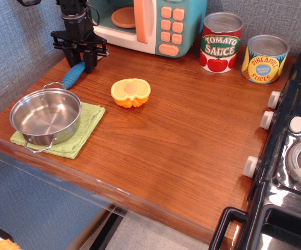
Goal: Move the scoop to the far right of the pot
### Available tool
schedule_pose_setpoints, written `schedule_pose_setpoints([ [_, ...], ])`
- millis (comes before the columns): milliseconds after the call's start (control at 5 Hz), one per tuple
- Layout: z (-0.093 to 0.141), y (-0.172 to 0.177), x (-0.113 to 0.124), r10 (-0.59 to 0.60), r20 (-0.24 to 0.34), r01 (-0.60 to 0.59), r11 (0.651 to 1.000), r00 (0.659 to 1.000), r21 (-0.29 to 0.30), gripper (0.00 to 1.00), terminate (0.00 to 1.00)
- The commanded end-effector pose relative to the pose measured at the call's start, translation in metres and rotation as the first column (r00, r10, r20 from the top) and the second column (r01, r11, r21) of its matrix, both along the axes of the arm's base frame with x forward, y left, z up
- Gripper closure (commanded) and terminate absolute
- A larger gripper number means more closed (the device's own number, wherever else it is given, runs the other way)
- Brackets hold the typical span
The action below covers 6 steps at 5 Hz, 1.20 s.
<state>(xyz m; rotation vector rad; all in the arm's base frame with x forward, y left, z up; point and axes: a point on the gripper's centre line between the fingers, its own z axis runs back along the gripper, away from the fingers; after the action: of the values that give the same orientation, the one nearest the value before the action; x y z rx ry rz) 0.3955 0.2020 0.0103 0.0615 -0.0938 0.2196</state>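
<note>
The scoop (72,76) lies on the wooden table at the back left, with its blue ribbed handle pointing toward the pot (45,115). Its metal head is mostly hidden behind my gripper. The shiny steel pot sits on a green cloth (89,121) at the front left. My gripper (80,63) is low over the upper end of the scoop's handle. Its black fingers (91,58) stand apart on either side of the handle. They are closing on it.
An orange fruit half (130,92) lies right of the scoop. A toy microwave (161,23) stands at the back, just behind the gripper. A tomato sauce can (221,42) and a pineapple can (265,59) stand at the back right. A black stove (296,151) borders the right side.
</note>
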Motion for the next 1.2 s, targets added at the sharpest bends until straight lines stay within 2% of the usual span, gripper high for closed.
schedule_pose_setpoints([
  [0, 0.039, 0.016, -0.003, 0.022, 0.087, -0.023, 1.0, 0.996, 0.002, 1.0, 0.0],
  [200, 0.069, 0.023, -0.003, 0.031, 0.145, -0.035, 0.999, 0.989, 0.028, 1.0, 0.0],
  [400, 0.094, 0.019, -0.005, 0.012, 0.146, -0.024, 0.996, 0.989, 0.082, 1.0, 0.0],
  [600, 0.106, 0.003, -0.008, -0.009, 0.162, -0.004, 0.997, 0.987, 0.082, 1.0, 0.0],
  [800, 0.115, -0.041, -0.017, -0.034, 0.162, 0.031, 0.999, 0.986, 0.021, 1.0, 0.0],
  [1000, 0.113, -0.085, -0.04, -0.018, 0.136, 0.032, 0.994, 0.991, -0.102, 1.0, 0.0],
])
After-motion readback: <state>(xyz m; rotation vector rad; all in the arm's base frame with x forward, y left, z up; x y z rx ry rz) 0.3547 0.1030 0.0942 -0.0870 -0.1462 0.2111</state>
